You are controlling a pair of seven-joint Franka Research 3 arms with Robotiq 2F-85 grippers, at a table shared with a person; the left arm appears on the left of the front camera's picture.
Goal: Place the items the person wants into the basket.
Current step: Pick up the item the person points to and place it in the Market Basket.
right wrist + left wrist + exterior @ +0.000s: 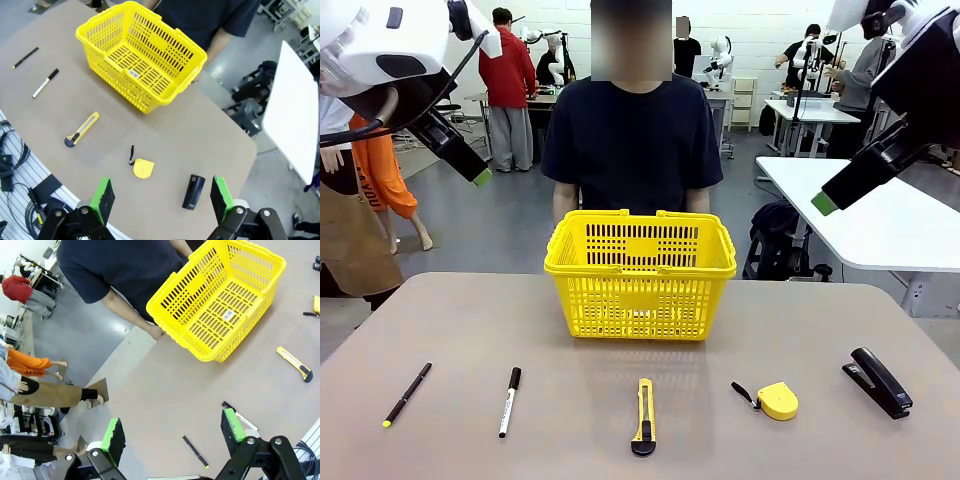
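The yellow basket stands mid-table in front of the person, whose hand rests by its far side. Along the near edge lie the white marker, the yellow-and-black utility knife and the round yellow tape measure. My left gripper hangs high above the table's left side, open and empty. High on the right, my right gripper is also open and empty. In the left wrist view the left gripper spreads its green pads wide over the marker. In the right wrist view the right gripper spreads above the stapler.
A thin black pen lies at the near left and a black stapler at the near right. A white table stands off to the right behind my table. Other people work at benches far back.
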